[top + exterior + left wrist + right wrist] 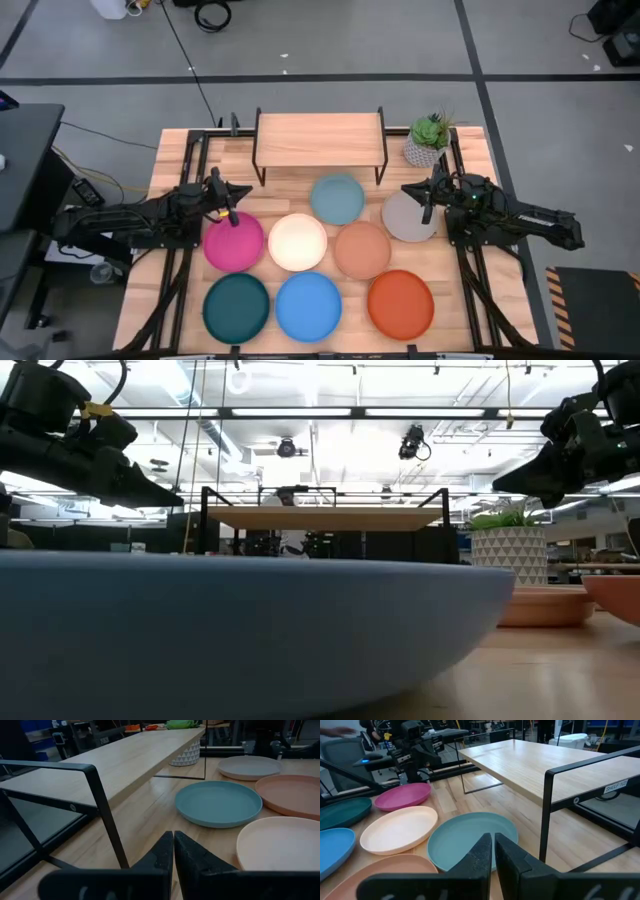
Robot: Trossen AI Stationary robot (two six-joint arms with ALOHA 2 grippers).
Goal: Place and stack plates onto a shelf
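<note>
currently:
shelf (320, 133): top centre, bare, awaiting plates (336, 198).
left gripper (231, 215): fingers together, empty.
right gripper (425, 214): fingers together, empty.

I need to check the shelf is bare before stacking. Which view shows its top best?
The high view: the shelf is seen from straight above, whole board bare. Both wrist views show part of the board bare; the low view shows only its front edge.

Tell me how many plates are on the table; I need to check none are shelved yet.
8, none on the shelf: pale blue and grey nearest it; magenta, cream, salmon in the middle row; dark teal, bright blue, orange in the near row.
</note>
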